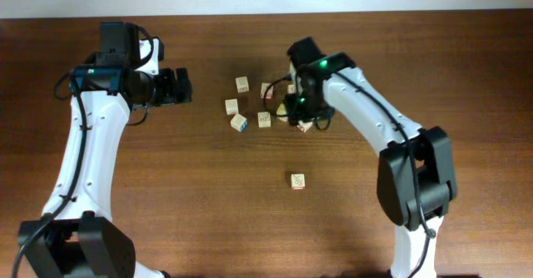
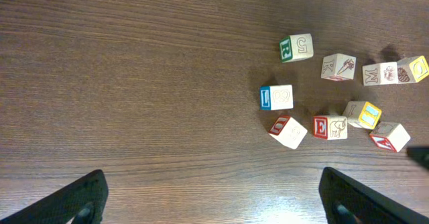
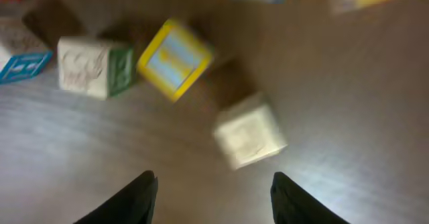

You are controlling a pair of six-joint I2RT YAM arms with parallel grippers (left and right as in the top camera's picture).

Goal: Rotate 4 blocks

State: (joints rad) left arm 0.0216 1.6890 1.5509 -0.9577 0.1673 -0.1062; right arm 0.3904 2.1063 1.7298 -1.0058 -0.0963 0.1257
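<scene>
Blocks [image 1: 264, 119] sit in a loose cluster on the table [image 1: 166, 195]. A lone block [image 1: 297, 181] lies well apart from the cluster on its near side, nothing around it.

Left gripper [image 1: 181, 86] hangs well left of the cluster and touches nothing. In the left wrist view its jaws are spread wide with only bare wood between them. The cluster is ahead and off to one side, nothing in the way. Nine blocks show there, most apart from each other, a couple at the cluster's far side touching.

Right gripper [image 1: 298, 111] is over the cluster's right edge. In the overhead view the right arm [image 1: 366, 111] covers some of the blocks there.

The right wrist view is blurred. The jaws are partly apart with nothing held between them. A pale block [image 3: 249, 138] lies just past the tips, clear of the fingers [image 3: 144, 194]. A yellow block [image 3: 175, 58] sits tilted just beyond it, deeper in the cluster. A green block [image 3: 94, 66] is right beside the yellow one; can't tell if they touch. More blocks are cut off at that view's edges.
</scene>
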